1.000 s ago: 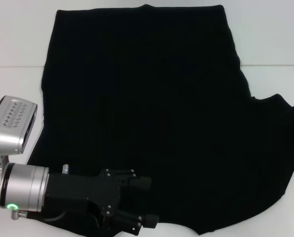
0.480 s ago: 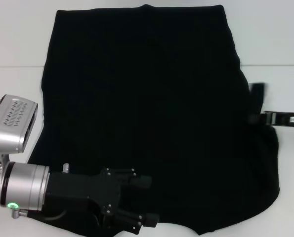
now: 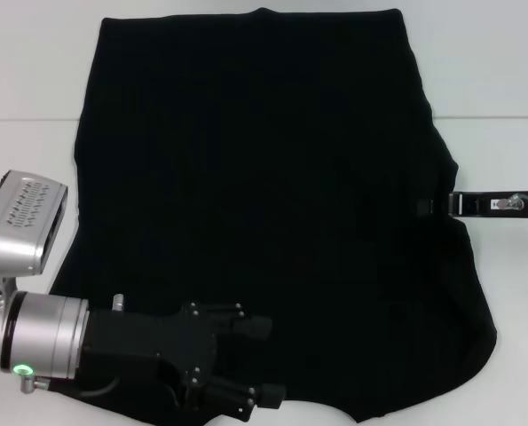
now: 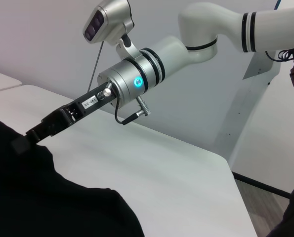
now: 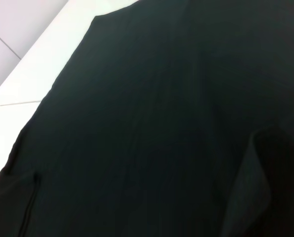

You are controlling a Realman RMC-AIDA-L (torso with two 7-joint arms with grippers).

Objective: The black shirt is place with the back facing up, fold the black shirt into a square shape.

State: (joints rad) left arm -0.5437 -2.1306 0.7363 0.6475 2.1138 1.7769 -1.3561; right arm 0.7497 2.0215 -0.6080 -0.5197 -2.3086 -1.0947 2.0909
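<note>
The black shirt (image 3: 264,177) lies spread flat on the white table (image 3: 33,80), plain side up. Its right sleeve is folded in over the body, and the right edge now runs fairly straight. My right gripper (image 3: 423,207) reaches in from the right at mid-height, shut on the shirt's fabric at that edge; the left wrist view shows the right gripper (image 4: 19,145) pinching the cloth (image 4: 38,197). My left gripper (image 3: 262,361) hovers open over the shirt's lower left part, holding nothing. The right wrist view is filled with the shirt (image 5: 161,98).
White tabletop (image 4: 161,168) shows to the right of the shirt and along its left and far sides. A seam in the table (image 3: 490,118) runs across. The table's right edge drops to the floor (image 4: 265,197).
The right sleeve, which stuck out to the right, has been carried left and folded over the body by my right gripper. The left arm has not moved.
</note>
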